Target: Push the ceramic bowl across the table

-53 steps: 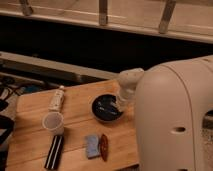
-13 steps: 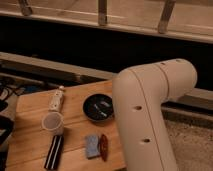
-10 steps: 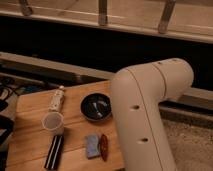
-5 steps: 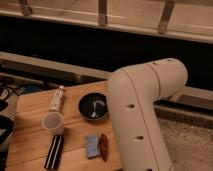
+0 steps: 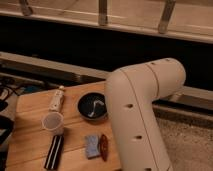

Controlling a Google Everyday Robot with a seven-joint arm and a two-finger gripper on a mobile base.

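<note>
The ceramic bowl (image 5: 93, 106) is round, glossy black with pale glints inside. It sits near the middle of the light-brown wooden table (image 5: 32, 145), its right rim next to my big white arm (image 5: 142, 120). The arm fills the right of the camera view and covers the table's right side. The gripper is hidden behind the arm, so its place by the bowl does not show.
A translucent whitish cup (image 5: 53, 122) stands left of the bowl. A small white bottle (image 5: 57, 99) lies at the back left. A black bar (image 5: 53, 151) lies at the front left. A blue sponge (image 5: 91, 146) and a reddish-brown object (image 5: 103, 146) lie in front of the bowl.
The bowl has slid left across the table, from near the right side toward the middle. My arm has swung left with it and covers more of the table.
</note>
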